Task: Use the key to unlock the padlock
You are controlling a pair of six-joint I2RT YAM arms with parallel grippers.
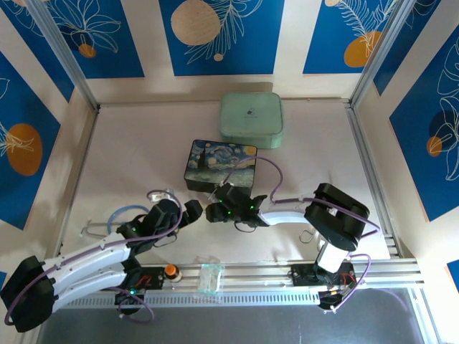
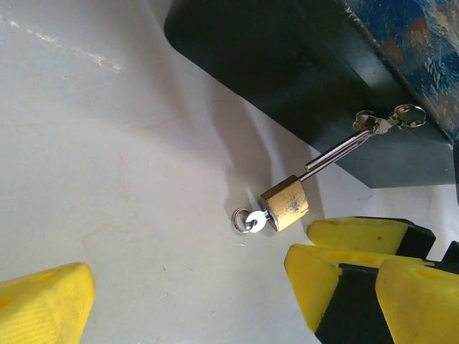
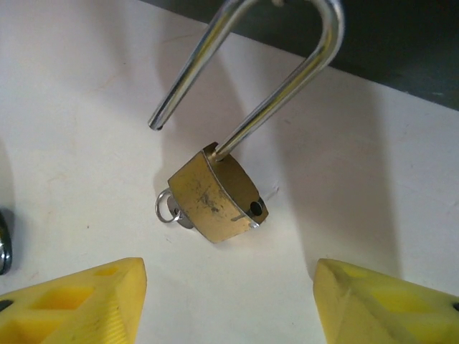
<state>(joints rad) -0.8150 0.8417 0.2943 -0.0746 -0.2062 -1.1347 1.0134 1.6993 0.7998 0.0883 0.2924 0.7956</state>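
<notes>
The padlock (image 3: 215,204) is seen lying on the white table (image 2: 107,179), just beside the near side wall of the painted tin box (image 1: 221,166). Its brass body is tilted on the surface. Its silver shackle (image 3: 287,100) is sprung: one leg is seated in the body, while the other leg is out and its free end hangs apart from the empty hole on top of the body. In the left wrist view, the bend of the shackle is seen hooked through a small metal hasp (image 2: 373,123) on the dark wall of the box.

The key (image 2: 252,222) is inserted in the bottom of the padlock, and only its round head and a small key ring (image 3: 163,208) are seen at the lower edge of the body.

The right gripper (image 3: 229,294) is held low and close in front of the padlock. Its yellow fingers (image 3: 79,304) are spread apart and nothing is grasped between them; the padlock is not touched.

The left gripper (image 2: 229,301) is placed near the padlock, at its left side. Its jaws are spread wide and nothing is held.

A pale green lidded box (image 1: 251,119) is standing behind the tin box.
</notes>
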